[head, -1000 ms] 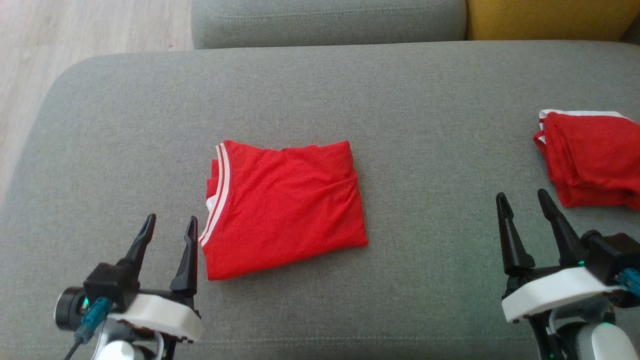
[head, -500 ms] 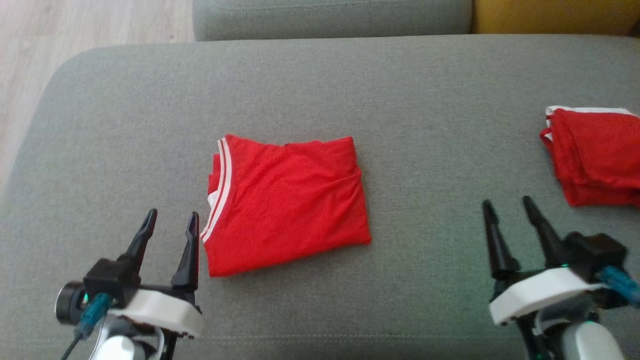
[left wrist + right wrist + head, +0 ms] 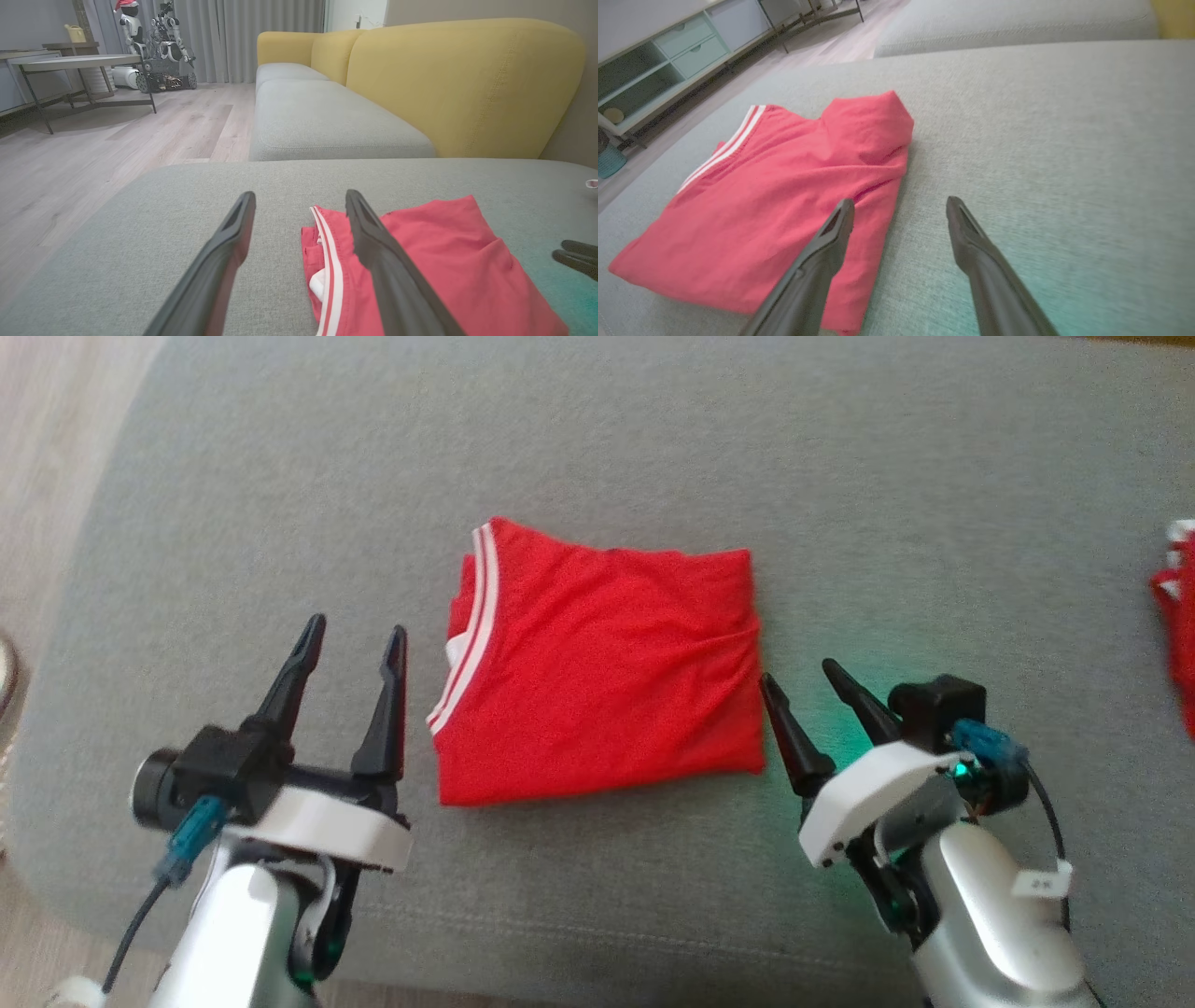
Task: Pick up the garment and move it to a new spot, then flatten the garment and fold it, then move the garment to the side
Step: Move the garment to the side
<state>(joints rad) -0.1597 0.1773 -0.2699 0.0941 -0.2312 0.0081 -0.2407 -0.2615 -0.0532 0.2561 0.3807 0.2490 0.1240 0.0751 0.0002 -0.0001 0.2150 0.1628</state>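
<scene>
A: What is the cloth like?
B: The red garment (image 3: 602, 663) is a thin, fine-meshed knit, folded into a rough rectangle. It has soft creases near its right edge and two white stripes trimming its left edge.
A: Which way does it lie?
B: In the head view it sits mid-frame. Its long axis runs left to right, slightly tilted, with the striped edge to the left and the folded edge to the right.
A: And the grippers?
B: The left gripper (image 3: 358, 627), at lower left, is just beside the striped edge, its dark tapered fingers spread and empty. The right gripper (image 3: 798, 672), at lower right, is spread too. One tip is at the garment's right edge; I cannot tell whether it touches.
A: The surface?
B: A grey, coarse-woven sofa cushion (image 3: 653, 439) with a rounded corner. Another red cloth (image 3: 1181, 625) lies at the frame's right edge.
A: The room?
B: The left wrist view shows a yellow backrest (image 3: 462, 88), a pale wood floor (image 3: 93, 154), grey curtains (image 3: 261, 37) and a table (image 3: 70, 60) at upper left.
</scene>
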